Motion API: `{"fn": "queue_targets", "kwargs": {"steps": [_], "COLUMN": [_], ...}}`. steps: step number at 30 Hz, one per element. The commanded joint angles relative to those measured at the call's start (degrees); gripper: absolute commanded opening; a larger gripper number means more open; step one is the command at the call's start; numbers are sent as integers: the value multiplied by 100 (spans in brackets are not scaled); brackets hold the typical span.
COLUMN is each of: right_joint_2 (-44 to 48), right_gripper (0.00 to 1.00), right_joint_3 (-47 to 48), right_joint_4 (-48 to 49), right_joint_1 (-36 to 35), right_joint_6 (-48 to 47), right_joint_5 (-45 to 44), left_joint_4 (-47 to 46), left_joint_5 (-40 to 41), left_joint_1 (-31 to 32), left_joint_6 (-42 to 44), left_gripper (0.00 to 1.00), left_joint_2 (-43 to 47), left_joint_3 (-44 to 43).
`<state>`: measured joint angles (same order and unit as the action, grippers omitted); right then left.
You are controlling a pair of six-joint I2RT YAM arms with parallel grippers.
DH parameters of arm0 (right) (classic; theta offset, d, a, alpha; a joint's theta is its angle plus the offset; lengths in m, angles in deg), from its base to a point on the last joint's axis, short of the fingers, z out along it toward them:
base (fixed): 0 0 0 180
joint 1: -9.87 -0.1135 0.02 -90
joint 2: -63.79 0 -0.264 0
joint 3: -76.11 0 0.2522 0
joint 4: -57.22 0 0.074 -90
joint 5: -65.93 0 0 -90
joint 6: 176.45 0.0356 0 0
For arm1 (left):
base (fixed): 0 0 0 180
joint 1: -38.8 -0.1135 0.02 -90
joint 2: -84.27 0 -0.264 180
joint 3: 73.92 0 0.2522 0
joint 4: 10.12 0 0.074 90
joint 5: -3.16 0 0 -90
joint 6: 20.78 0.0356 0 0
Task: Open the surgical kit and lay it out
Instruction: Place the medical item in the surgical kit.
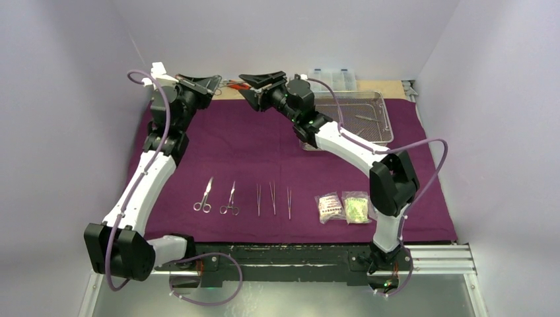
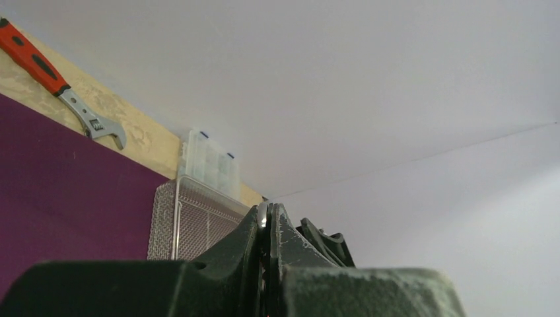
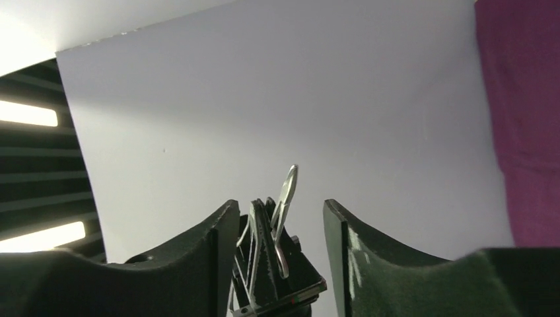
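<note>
Left gripper (image 2: 269, 212): fingers pressed together, clamped on a thin ring-handled steel instrument (image 3: 282, 251). In the left wrist view only a sliver of bright metal shows between the pads.

Right gripper (image 3: 280, 206): jaws wide, one black finger on each side of the instrument's tip and apart from it. It holds nothing. Both grippers meet nose to nose above the far edge of the purple cloth (image 1: 264, 139).

Cloth: matte dark purple, spread flat, slightly rumpled at the right edge.

Near edge, in a row from left to right:
- two scissor-like forceps (image 1: 204, 197), polished steel, ring handles towards the arms
- three slim tweezers (image 1: 273, 197), straight and narrow, lying parallel
- two clear packets (image 1: 329, 207), crinkled film, side by side; one has reddish contents, the other greenish

Wire-mesh tray (image 1: 370, 132): silver, rectangular, fine mesh, on the far right of the cloth. It holds one slim steel piece, too small to identify.

Beyond the cloth, a clear plastic compartment box (image 1: 333, 79) stands behind the tray. A red-handled wrench (image 2: 66, 92) lies on the bare wood strip.
</note>
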<state>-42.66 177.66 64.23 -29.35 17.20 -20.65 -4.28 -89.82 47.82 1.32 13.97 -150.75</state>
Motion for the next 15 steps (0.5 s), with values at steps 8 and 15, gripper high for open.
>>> {"fn": "queue_targets", "kwargs": {"steps": [8, 15], "right_joint_2": [-171, -52], "right_gripper": [21, 0], "right_joint_3": [411, 273], "right_joint_4": [311, 484], "right_joint_1": [-142, -189], "right_joint_6": [-31, -504], "right_joint_5": [-434, -554], "left_joint_4": [-234, 100], "left_joint_5": [-16, -149], "left_joint_1": [4, 4], "left_joint_6": [52, 141], "left_gripper": [0, 5], "left_joint_2": [492, 737], "left_joint_3": [314, 457]}}
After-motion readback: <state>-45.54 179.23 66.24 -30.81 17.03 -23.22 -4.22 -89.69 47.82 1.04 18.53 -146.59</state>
